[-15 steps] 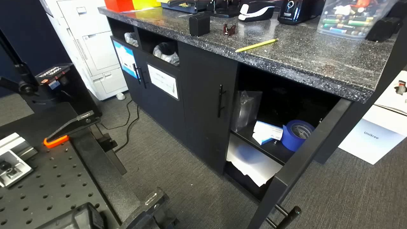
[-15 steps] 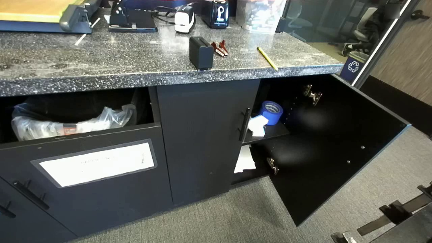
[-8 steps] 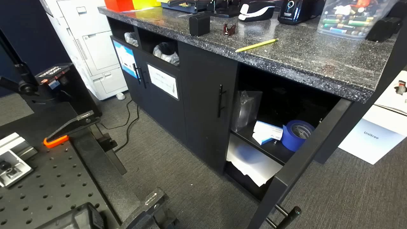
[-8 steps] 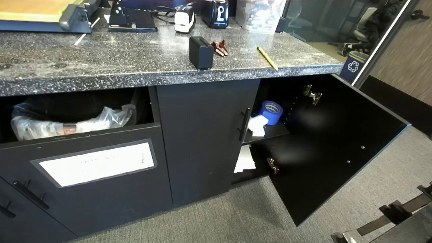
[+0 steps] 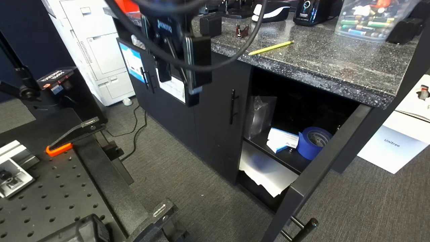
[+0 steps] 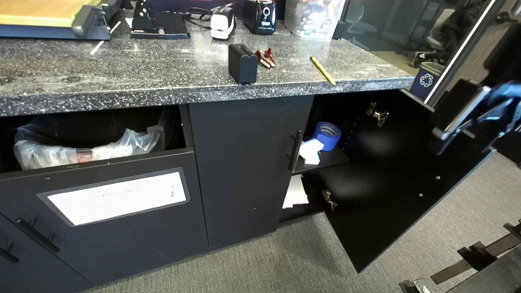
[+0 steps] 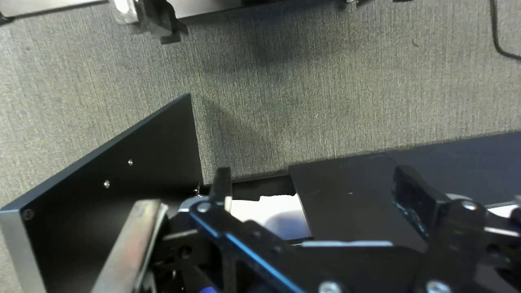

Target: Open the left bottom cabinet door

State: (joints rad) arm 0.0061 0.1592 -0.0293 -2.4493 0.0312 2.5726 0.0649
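Note:
The left bottom cabinet door (image 5: 215, 141) is a tall plain black panel and is closed. It also shows in an exterior view (image 6: 244, 171) and in the wrist view (image 7: 335, 203). Its slim vertical bar handle (image 5: 232, 107) is near the edge beside the open compartment and shows in an exterior view (image 6: 295, 150). In the wrist view the handle is hidden. My gripper (image 5: 178, 87) is open and empty, away from the handle, in front of the cabinet. It shows at the right in an exterior view (image 6: 452, 118). In the wrist view the gripper's fingers (image 7: 315, 179) are spread wide.
The neighbouring black door (image 6: 407, 171) stands swung open, its edge jutting out (image 5: 331, 149). Blue tape (image 5: 312, 143) and white paper (image 5: 262, 166) lie inside that compartment. The stone worktop (image 5: 319, 67) overhangs the doors. A perforated bench (image 5: 60, 205) with clamps (image 5: 158, 213) stands opposite.
My arm and open gripper have come into both exterior views, from the top in one and from the right in the other. The cabinet doors have not moved.

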